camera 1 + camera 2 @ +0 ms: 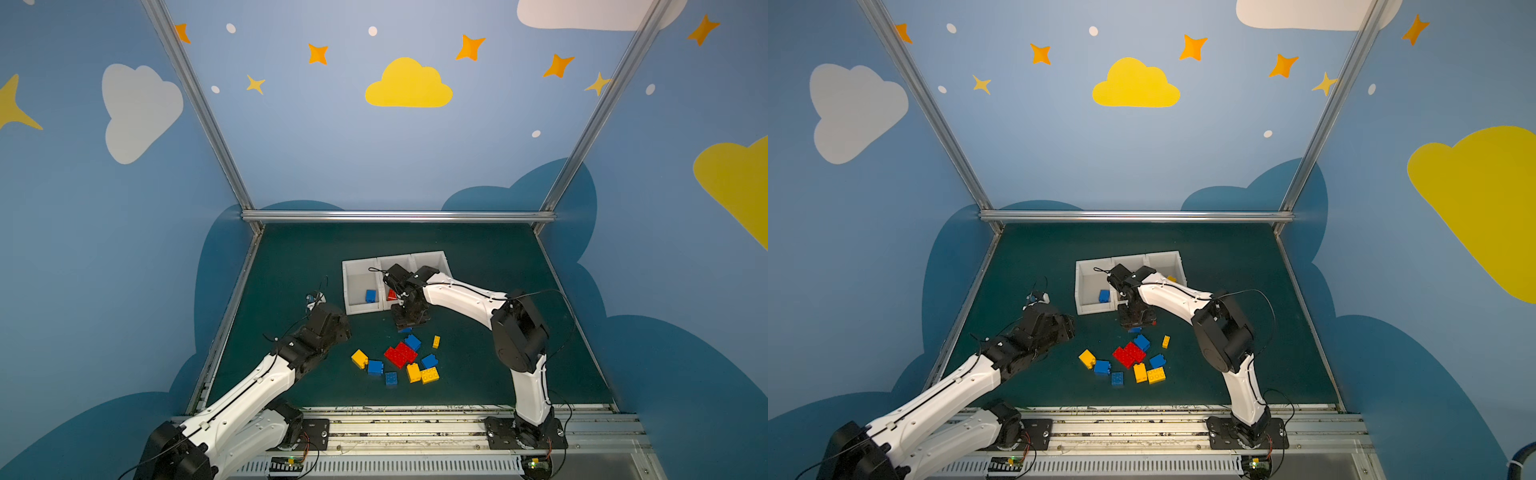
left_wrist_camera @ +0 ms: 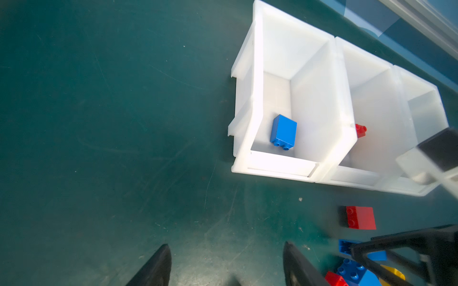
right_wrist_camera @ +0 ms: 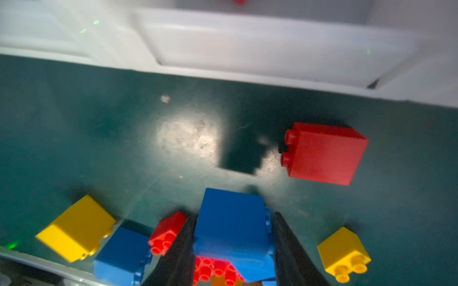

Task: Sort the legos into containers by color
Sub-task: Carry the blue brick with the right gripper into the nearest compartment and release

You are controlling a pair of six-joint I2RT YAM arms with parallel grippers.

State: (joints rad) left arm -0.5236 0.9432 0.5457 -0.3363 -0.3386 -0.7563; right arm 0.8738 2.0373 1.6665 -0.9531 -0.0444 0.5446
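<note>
My right gripper [image 3: 234, 217] points down just in front of the white containers [image 1: 357, 309], with both fingers pressed on the sides of a blue lego [image 3: 233, 230]. Only a sliver of that lego [image 1: 405, 330] shows in a top view. My left gripper [image 2: 226, 247] hangs open over bare mat, left of the containers, with nothing between its fingers. The left container holds a blue lego [image 1: 370, 296] and the middle one a red lego [image 1: 391, 295]. A loose pile lies nearer the front: a large red brick [image 1: 400, 354], with blue [image 1: 375, 367] and yellow [image 1: 413, 372] ones around it.
A single red lego [image 3: 324, 153] lies on its side on the mat between the right gripper and the container fronts. A small yellow lego [image 1: 436, 341] sits apart, right of the pile. Metal rails border the green mat [image 1: 291, 270].
</note>
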